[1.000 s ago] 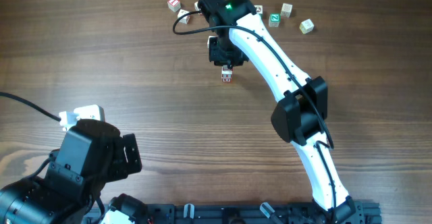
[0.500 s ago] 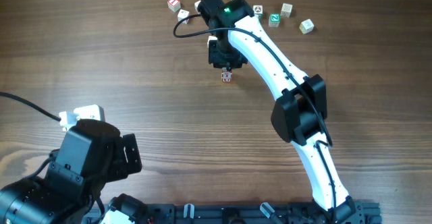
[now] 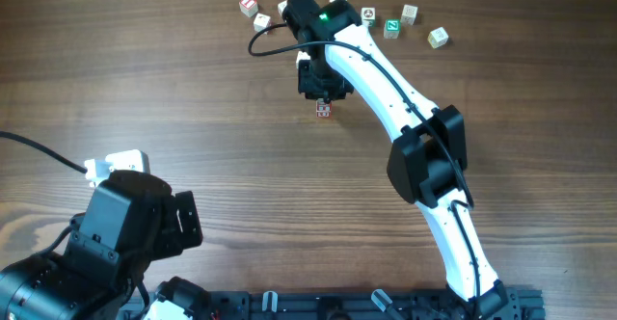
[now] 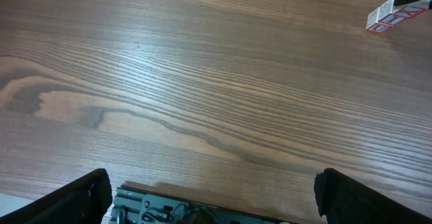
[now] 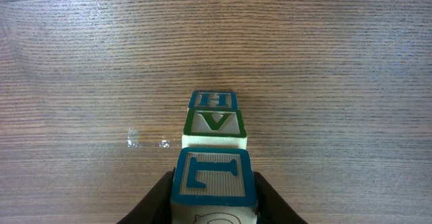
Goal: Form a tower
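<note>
Jaws spread wide and gripping nothing, our left gripper [image 4: 214,191] is hanging over the table [image 4: 202,82] at the near left. Further right, toward the far middle of the table, we are clamping the right gripper [image 5: 214,198] shut on the top cube [image 5: 212,177] of the tower [image 3: 324,110], which is lining up with the green V cube [image 5: 214,126] and the blue H cube [image 5: 212,100] beyond it in the wrist view. Loose cubes are lying apart from the tower along the far edge, a red-marked cube [image 3: 249,6] to its left, a green-marked cube [image 3: 391,28] and a pale cube [image 3: 439,38] to its right.
</note>
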Motion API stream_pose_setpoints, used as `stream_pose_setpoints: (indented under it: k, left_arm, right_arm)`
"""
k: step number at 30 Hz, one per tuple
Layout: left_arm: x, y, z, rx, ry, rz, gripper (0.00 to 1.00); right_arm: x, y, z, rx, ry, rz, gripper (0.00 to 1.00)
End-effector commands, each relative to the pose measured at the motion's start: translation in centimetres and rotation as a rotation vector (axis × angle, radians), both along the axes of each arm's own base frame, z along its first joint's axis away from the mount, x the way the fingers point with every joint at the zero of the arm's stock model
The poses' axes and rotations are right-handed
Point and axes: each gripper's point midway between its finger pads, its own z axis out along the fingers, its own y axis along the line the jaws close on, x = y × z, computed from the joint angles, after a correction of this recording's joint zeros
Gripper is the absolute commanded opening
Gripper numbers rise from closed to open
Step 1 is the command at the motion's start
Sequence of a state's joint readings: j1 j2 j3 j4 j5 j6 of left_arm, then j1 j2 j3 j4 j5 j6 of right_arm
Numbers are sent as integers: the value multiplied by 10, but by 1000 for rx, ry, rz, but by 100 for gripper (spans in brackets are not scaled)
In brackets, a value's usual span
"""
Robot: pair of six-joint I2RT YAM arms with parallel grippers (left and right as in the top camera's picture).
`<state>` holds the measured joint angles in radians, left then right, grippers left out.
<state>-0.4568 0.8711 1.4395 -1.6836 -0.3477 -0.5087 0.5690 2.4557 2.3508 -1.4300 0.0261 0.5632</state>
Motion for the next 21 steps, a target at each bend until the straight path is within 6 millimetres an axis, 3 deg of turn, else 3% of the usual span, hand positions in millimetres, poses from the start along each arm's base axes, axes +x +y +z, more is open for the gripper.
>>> stream_pose_setpoints:
  k: [1,21]
  left_arm:
    - [0,4,1,20,-7,0,100]
    - [0,4,1,20,-7,0,100]
  right_arm:
    - [-2,3,1,14,3,-12,17]
    - [1,0,1,27,10,-23,16]
